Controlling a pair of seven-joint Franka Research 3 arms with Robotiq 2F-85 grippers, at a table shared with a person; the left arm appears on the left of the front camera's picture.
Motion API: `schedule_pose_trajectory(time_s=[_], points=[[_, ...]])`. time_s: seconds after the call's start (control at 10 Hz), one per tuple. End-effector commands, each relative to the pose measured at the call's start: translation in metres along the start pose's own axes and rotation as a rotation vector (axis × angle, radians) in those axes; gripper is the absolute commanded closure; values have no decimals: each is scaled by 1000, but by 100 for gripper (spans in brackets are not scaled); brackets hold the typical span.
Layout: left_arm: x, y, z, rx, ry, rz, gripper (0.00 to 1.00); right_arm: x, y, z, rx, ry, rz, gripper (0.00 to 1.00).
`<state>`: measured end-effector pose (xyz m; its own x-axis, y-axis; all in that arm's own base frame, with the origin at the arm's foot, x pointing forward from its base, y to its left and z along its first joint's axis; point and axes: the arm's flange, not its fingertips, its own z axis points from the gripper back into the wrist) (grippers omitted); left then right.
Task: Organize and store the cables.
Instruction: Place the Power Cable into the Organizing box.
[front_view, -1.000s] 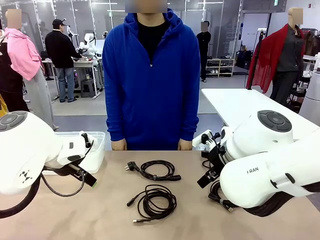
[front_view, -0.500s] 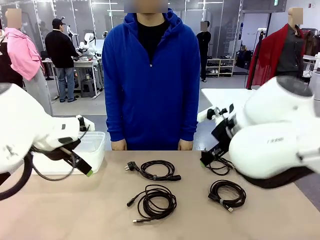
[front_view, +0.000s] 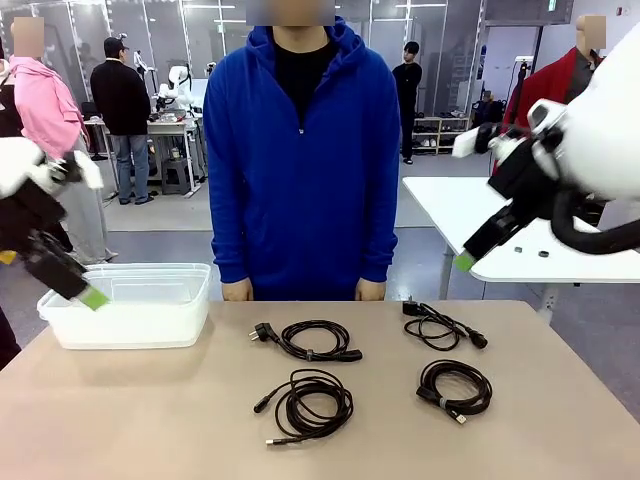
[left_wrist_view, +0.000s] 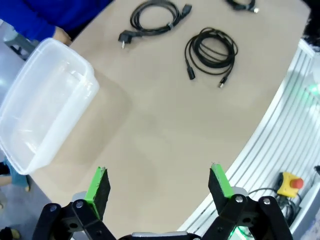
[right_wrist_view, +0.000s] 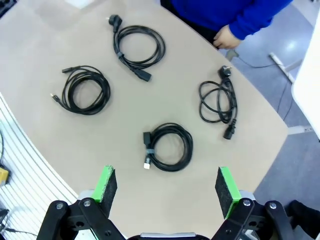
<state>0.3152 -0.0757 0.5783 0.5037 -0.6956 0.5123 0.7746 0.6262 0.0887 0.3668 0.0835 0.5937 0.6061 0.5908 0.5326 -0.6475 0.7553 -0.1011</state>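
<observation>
The left gripper (left_wrist_view: 157, 175) and right gripper (right_wrist_view: 165, 175) are hanging open and empty while four cables (front_view: 343, 404) are lying apart, easy to grab, and the box (front_view: 130, 325) is waiting nearby.

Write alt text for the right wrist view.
Four coiled black cables lie apart on a tan table, seen from above between the open right tool's green-padded fingers. A person's blue sleeve and hand show at the table's far edge.
</observation>
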Motion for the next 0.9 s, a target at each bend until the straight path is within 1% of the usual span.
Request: schedule_pose_trajectory(time_s=[0.0,0.1,0.2,0.4,0.5,0.6,0.8], points=[[-22,14,20,13,-19,-59,0,-21,-26,24,-37,-23,39,0],[-38,24,29,3,-59,-65,0,-38,-42,40,14,-67,19,0],[-56,28,41,3,-86,-81,0,-55,-53,58,39,-102,20,0],[-81,38,56,47,-112,-55,0,-80,-70,81,14,-111,27,0],[-90,47,63,64,-130,-48,0,-88,-79,85,6,-113,30,0],[-101,51,77,64,-132,-27,0,-97,-81,90,33,-139,16,0],[-100,64,80,87,-133,18,0,-111,-90,90,23,-159,33,0]])
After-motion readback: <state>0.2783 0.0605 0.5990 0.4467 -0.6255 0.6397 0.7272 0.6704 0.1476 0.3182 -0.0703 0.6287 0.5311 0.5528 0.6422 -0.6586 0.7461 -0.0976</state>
